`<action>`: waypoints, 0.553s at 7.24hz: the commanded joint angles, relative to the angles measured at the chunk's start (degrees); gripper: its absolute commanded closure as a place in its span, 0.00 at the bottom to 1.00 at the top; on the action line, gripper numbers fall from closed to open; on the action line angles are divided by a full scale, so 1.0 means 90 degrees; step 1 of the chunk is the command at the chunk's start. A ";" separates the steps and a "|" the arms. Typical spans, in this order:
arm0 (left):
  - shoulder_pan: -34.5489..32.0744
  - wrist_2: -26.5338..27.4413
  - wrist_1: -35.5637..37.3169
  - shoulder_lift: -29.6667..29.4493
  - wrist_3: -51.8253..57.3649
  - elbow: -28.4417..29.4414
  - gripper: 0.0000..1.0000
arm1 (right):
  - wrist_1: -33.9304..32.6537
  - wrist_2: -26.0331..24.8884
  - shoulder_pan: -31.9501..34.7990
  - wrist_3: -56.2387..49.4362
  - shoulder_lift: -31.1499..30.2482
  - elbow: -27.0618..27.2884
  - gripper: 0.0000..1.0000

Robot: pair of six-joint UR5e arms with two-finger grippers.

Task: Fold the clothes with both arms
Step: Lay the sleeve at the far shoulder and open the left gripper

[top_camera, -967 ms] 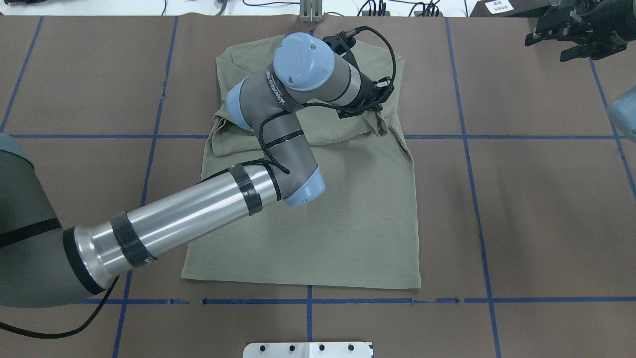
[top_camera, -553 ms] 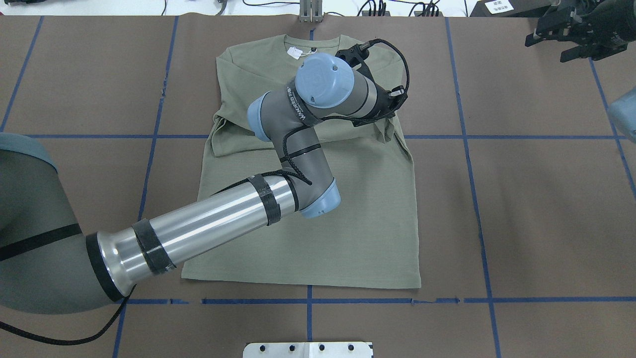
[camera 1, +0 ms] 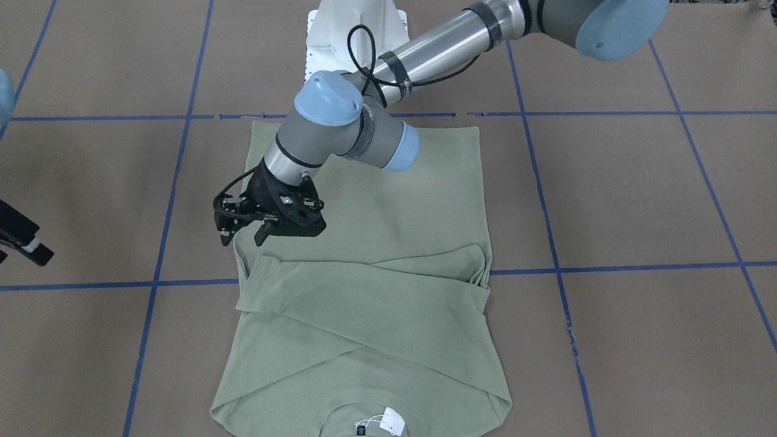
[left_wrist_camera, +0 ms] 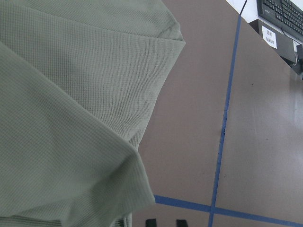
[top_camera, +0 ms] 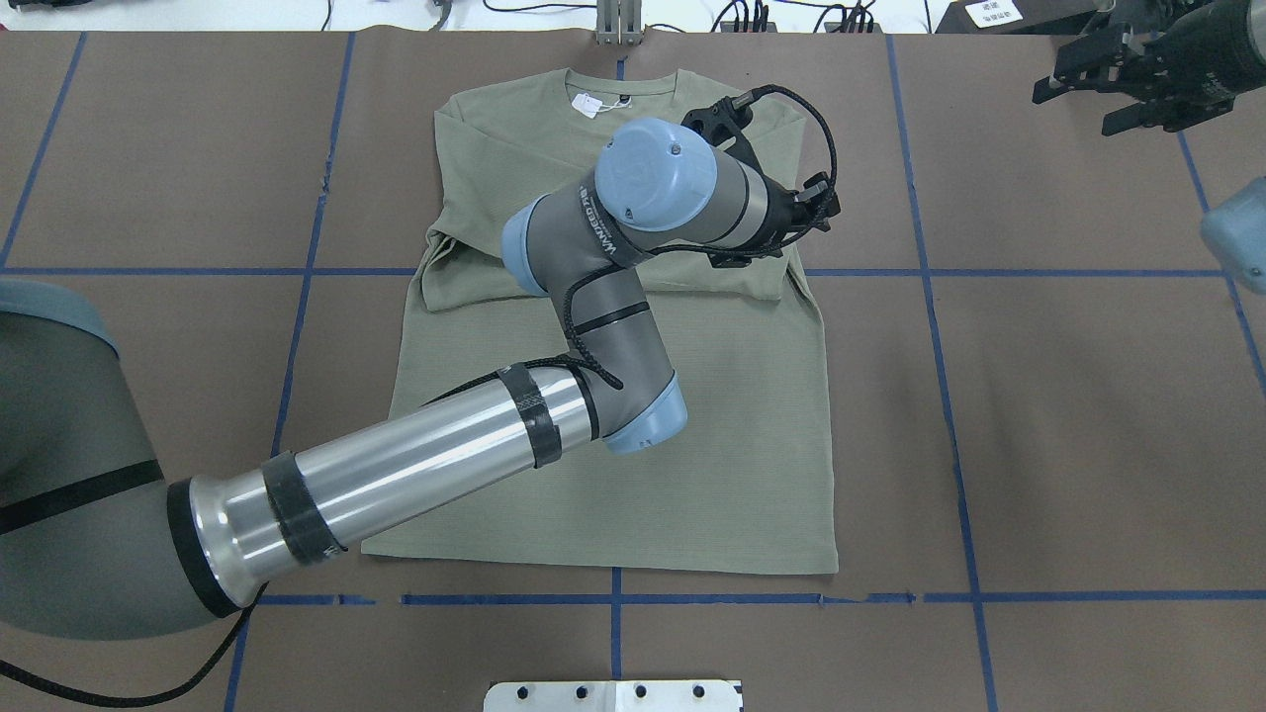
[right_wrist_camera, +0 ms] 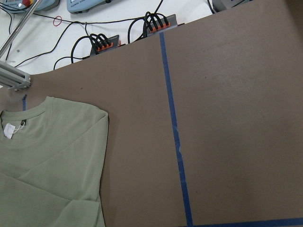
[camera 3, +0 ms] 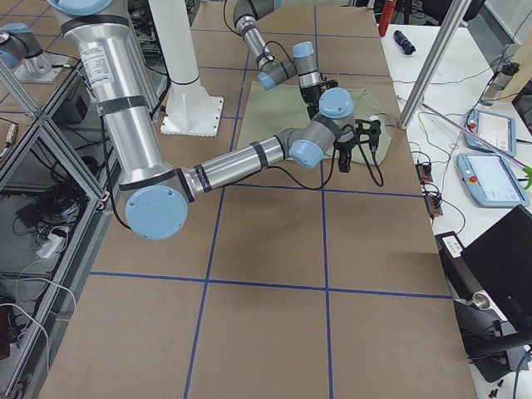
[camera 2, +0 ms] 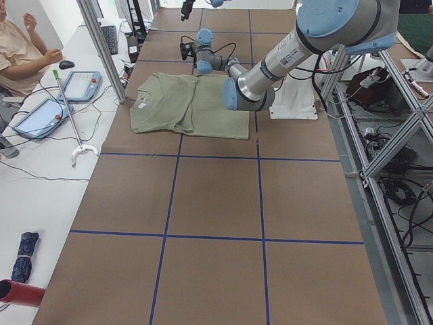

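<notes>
The pale sage-green shirt (top_camera: pixel 712 445) lies flat on the brown table, front up, collar at the far edge, with a white hang tag (top_camera: pixel 587 104) at the neck. Both sleeves are folded across the chest (camera 1: pixel 364 303). My left arm reaches over the shirt, and its gripper (top_camera: pixel 816 222) (camera 1: pixel 244 235) hangs open just above the shirt's right side edge with nothing between the fingers. The left wrist view shows that folded edge (left_wrist_camera: pixel 118 142) beside bare table. My right gripper (top_camera: pixel 1083 94) stands open at the far right corner, well off the shirt.
Blue tape lines (top_camera: pixel 930 272) mark a grid on the table. The white pedestal base (top_camera: pixel 613 695) sits at the near edge. Cable connectors (right_wrist_camera: pixel 156 21) line the far edge. A seated person (camera 2: pixel 20 47) and tablets are beyond that edge.
My left arm has swung right and back from the collar, uncovering the neck and hang tag. Its gripper now hangs over the shirt's right edge. The right gripper shifted slightly.
</notes>
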 commanded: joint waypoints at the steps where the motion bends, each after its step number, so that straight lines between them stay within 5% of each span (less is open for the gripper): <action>1: -0.0044 -0.0473 0.0265 0.1016 0.0054 -0.1497 0.38 | 0.0001 -0.0091 -0.0479 0.0670 -0.0184 0.0267 0.00; 2: -0.0083 -0.0485 0.0276 0.1485 0.0113 -0.2007 0.39 | 0.0001 -0.0102 -0.0763 0.1226 -0.0330 0.0521 0.00; 4: -0.0578 -0.1280 0.0373 0.2276 0.0375 -0.2730 0.41 | -0.0008 -0.1363 -0.2086 0.2494 -0.0700 0.1349 0.01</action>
